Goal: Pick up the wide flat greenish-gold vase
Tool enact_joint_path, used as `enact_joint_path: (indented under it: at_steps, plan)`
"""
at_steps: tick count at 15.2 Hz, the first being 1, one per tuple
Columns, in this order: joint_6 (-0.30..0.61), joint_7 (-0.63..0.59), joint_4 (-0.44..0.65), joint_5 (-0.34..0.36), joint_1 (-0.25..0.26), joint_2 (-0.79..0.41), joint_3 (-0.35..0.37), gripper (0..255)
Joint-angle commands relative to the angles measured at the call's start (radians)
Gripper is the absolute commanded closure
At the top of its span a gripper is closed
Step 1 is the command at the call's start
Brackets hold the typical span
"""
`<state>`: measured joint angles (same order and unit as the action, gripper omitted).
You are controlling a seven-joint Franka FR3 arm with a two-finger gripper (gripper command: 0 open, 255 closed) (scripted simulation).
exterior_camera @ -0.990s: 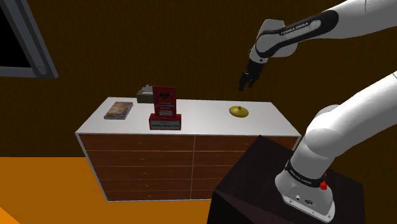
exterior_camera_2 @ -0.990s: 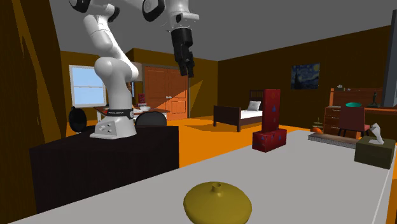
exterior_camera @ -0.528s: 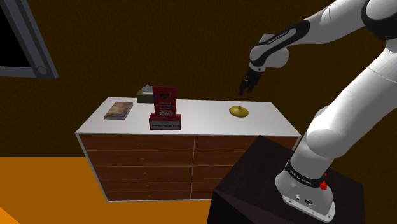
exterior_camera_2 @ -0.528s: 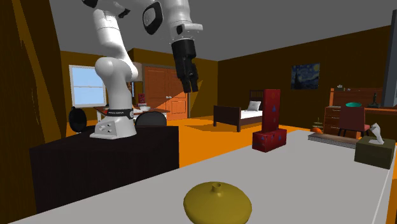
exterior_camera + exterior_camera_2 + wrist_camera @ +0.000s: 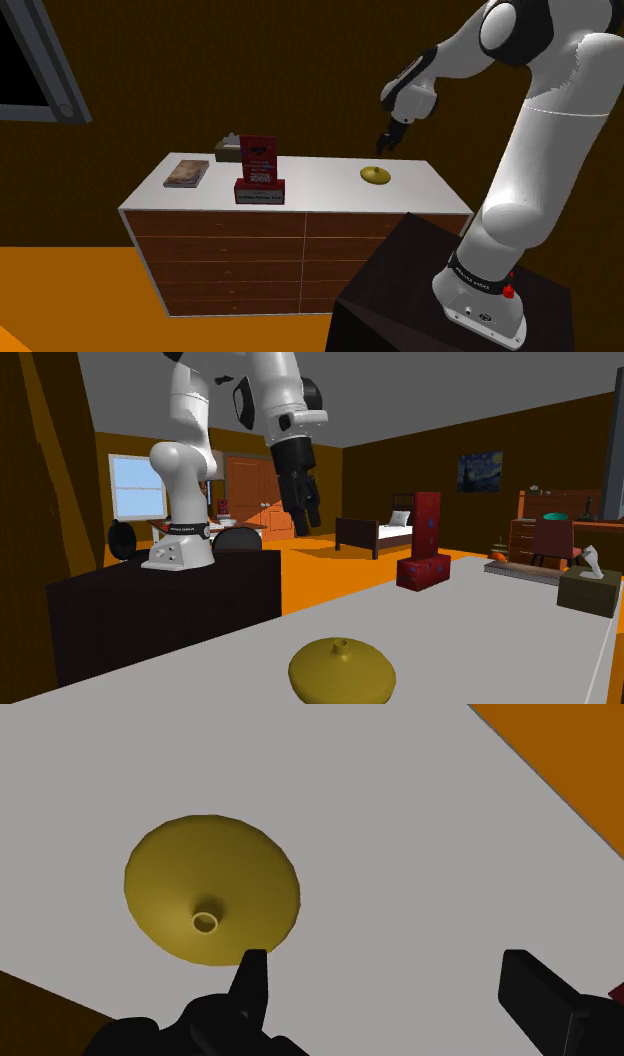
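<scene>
Wrist view showed the pincer (image 5: pixel 385 966) spread wide, its two black fingers (image 5: pixel 252 979) standing far apart with nothing between them but bare grey surface (image 5: pixel 420 854). The flat greenish-gold vase (image 5: pixel 212 888) lay on that surface with its small round neck facing up. It sat off to the side of the gap, just past one fingertip, and neither finger touched it.

In the shoulder view the vase (image 5: pixel 376 176) rested on the white surface (image 5: pixel 320 185) of a wooden chest of drawers (image 5: pixel 290 260). The pincer (image 5: pixel 385 143) hung in the air above the vase, pointing down, clearly apart from it. Well away from the vase toward the shoulder view's left stood a red box set (image 5: pixel 258 170), an upright one on a low one. A flat book (image 5: pixel 187 173) lay farther out from the vase on that same side, and a tissue box (image 5: pixel 227 149) sat behind the red set.

In the second exterior view the vase (image 5: pixel 342 672) sat nearest the camera, and the pincer (image 5: pixel 308 517) hovered well above it. The red box set (image 5: pixel 425 557) stood beyond the vase toward that view's right, and the tissue box (image 5: pixel 590 592) farther right.
</scene>
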<state>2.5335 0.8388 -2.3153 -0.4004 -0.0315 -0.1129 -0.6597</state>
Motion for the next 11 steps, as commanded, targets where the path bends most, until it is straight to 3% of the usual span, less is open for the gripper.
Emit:
enact_joint_path:
  at_steps: [1, 6, 11]
  plan:
    - [0.003, 0.12, 0.062, -0.139, -0.041, -0.106, 0.02, 0]
    - [-0.024, 0.292, 0.234, -0.338, -0.187, -0.316, 0.111, 0]
    - [-0.059, 0.382, 0.43, -0.448, -0.319, -0.508, 0.186, 0]
